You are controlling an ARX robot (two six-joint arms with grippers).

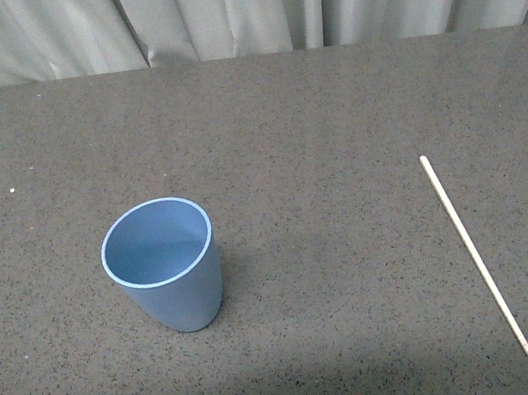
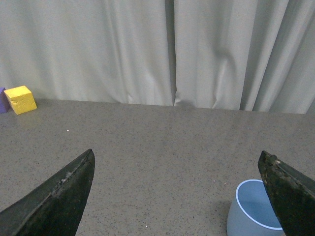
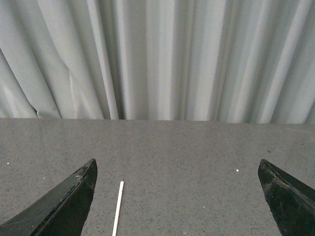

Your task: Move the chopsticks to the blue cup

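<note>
The blue cup (image 1: 164, 264) stands upright and empty on the grey table, left of centre in the front view. The chopstick (image 1: 474, 253), a thin pale stick, lies flat on the table at the right, running from far to near. Neither arm shows in the front view. My left gripper (image 2: 177, 162) is open and empty above the table; the cup (image 2: 253, 211) shows beside one of its fingers. My right gripper (image 3: 177, 167) is open and empty; the chopstick's far end (image 3: 118, 206) lies on the table between its fingers, nearer one side.
Grey curtains (image 1: 232, 5) hang behind the table's far edge. A yellow block (image 2: 20, 99) and a purple object (image 2: 2, 100) beside it sit at the table's far edge in the left wrist view.
</note>
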